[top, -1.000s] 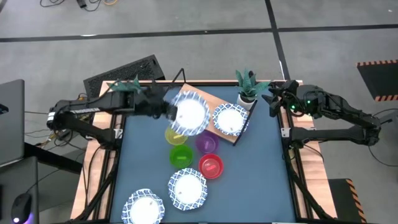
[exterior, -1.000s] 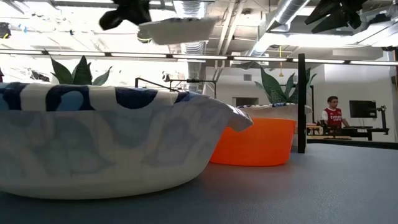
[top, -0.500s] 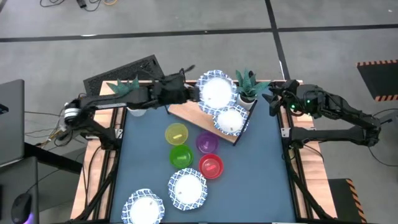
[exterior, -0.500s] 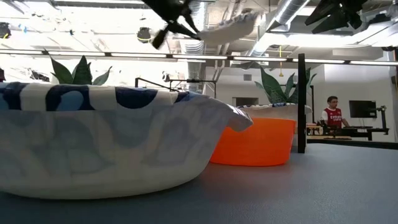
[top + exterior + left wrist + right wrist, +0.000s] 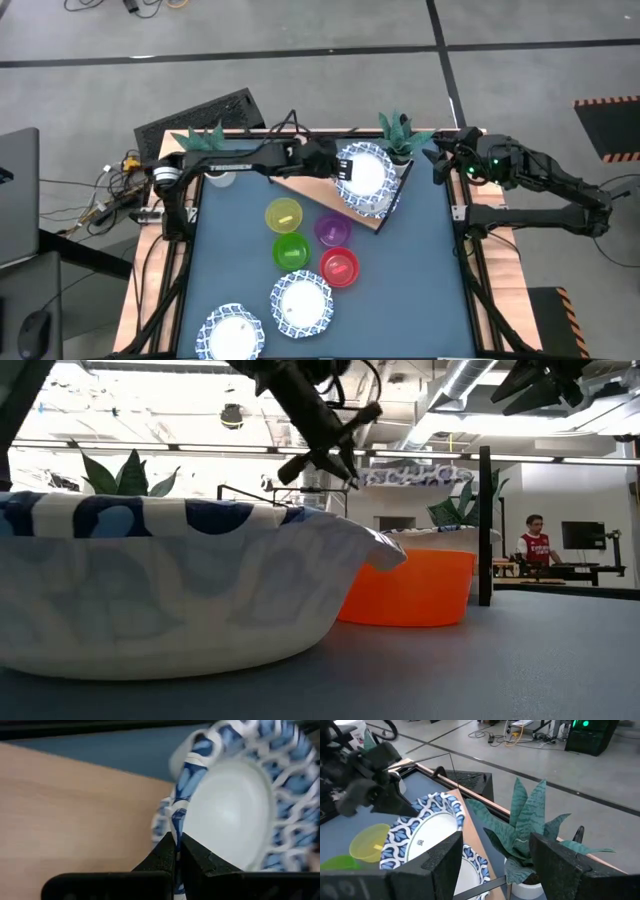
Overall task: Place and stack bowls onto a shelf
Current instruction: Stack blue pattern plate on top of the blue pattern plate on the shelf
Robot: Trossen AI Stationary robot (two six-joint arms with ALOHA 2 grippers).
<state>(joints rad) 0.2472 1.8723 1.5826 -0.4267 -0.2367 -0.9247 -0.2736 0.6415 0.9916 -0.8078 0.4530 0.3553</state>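
The left claw [image 5: 337,168] is clamped on the rim of a white dish [image 5: 365,172] with a blue patterned rim, its fingers [image 5: 172,852] pinching the dish's left edge. The dish hangs tilted above the shelf [image 5: 305,180], directly over a second blue-rimmed dish [image 5: 378,203] that already lies on the right part of the wooden board. In the left wrist view the held dish [image 5: 235,805] stands steeply on edge beyond the claw, with the lower dish's rim showing behind it.

The right claw [image 5: 440,160] waits above the far right corner of the tabletop [image 5: 420,290], its fingers apart and holding nothing.

Four blue-rimmed dishes are in sight: the held one, the one on the shelf, and two [image 5: 301,305] [image 5: 231,335] at the near edge of the tabletop. Four small plastic bowls stand in a cluster at mid-tabletop, just near of the shelf: yellow [image 5: 284,216], green [image 5: 292,250], purple [image 5: 331,229] and red [image 5: 340,267].

Two potted plants stand at the far edge: one [image 5: 399,140] beside the shelf's right end, another [image 5: 205,145] at the far left corner.
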